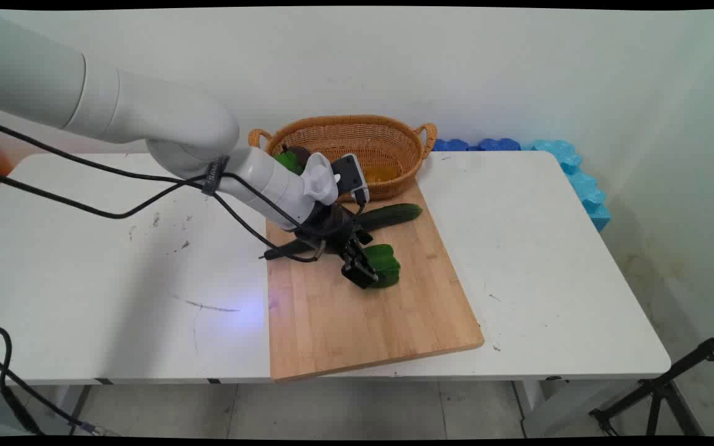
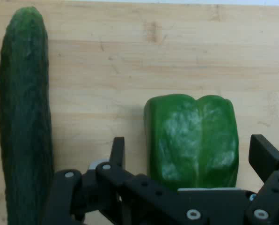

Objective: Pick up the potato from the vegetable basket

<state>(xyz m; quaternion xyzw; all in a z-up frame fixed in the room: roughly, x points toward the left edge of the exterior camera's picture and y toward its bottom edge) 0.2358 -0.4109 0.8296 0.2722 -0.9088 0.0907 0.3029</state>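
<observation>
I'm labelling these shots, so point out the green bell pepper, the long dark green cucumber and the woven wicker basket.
green bell pepper [image 2: 192,140], hand view, middle of its glossy side.
long dark green cucumber [image 2: 25,117], hand view, middle of its length.
woven wicker basket [image 1: 357,121], main view, far rim.

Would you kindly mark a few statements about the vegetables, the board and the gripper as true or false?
1. The gripper is open, with one finger on each side of the green bell pepper. True.
2. The bell pepper lies inside the wicker basket. False: it lies on the wooden cutting board.
3. The cucumber lies on the cutting board, apart from the pepper. True.
4. The gripper is holding the cucumber. False: the cucumber lies off to one side, outside the fingers.
5. The basket stands at the near edge of the table. False: it stands at the far edge, by the wall.
</observation>
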